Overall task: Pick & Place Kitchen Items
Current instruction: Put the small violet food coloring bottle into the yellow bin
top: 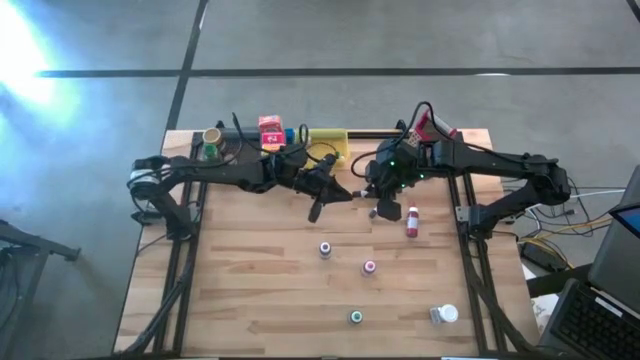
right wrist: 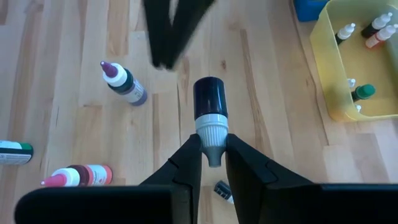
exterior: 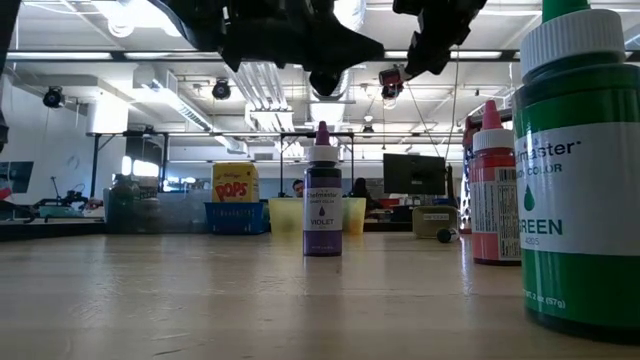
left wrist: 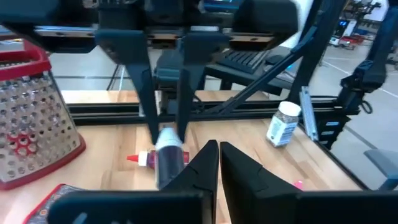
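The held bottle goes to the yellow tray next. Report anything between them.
Nothing visible stands on the table between the bottle, held by the right gripper, and the tray. The left gripper, jaws shut and empty, hovers close beside that route and might crowd the move.

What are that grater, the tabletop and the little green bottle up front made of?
The grater looks like shiny metal, a perforated sheet that reflects light, with a red frame, probably plastic. The tabletop appears to be wood, pale strips with visible grain and seams, in a smooth matte finish. The green bottle seems to be soft plastic with a ribbed white cap and a glossy printed label.
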